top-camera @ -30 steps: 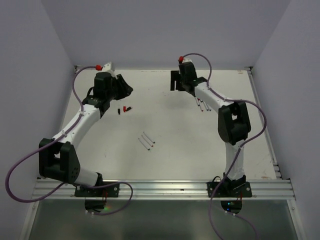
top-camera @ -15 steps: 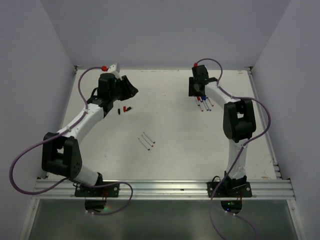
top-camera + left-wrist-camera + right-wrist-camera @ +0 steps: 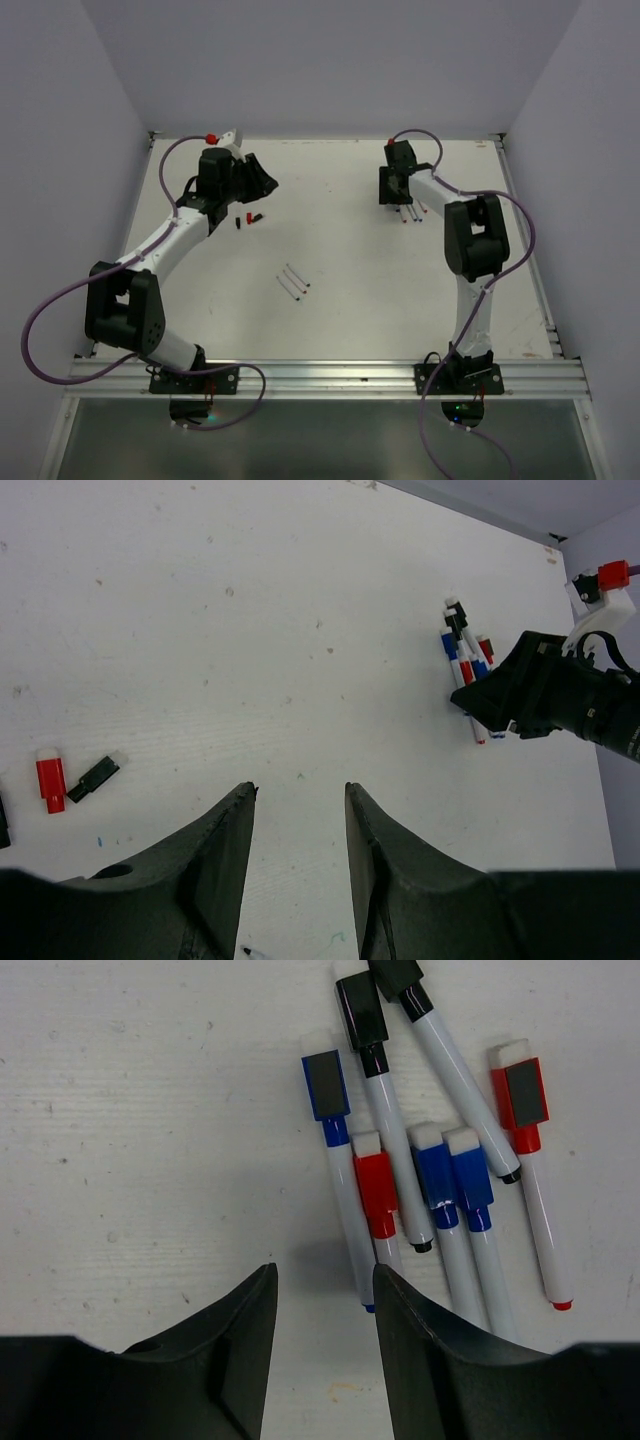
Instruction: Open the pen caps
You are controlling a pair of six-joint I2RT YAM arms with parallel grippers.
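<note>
Just short of the pens (image 3: 395, 1160) at two o'clock, I see my right gripper (image 3: 322, 1278) half-spread and empty; left gripper (image 3: 300, 792) likewise, holding nothing.

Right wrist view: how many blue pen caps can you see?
3. Left blue cap at the pen cluster's left edge; middle blue cap and right blue cap side by side in its centre. More may lie off-frame.

A white desk (image 3: 330, 320), faintly speckled and scuffed, fills the floor of a plain booth, closed in by a pale lilac-grey back wall (image 3: 330, 60), a left wall (image 3: 50, 150) and a right wall (image 3: 600, 150). A ribbed aluminium rail (image 3: 330, 377) runs along its near edge, and the light is soft and even, with only faint shadows.
</note>
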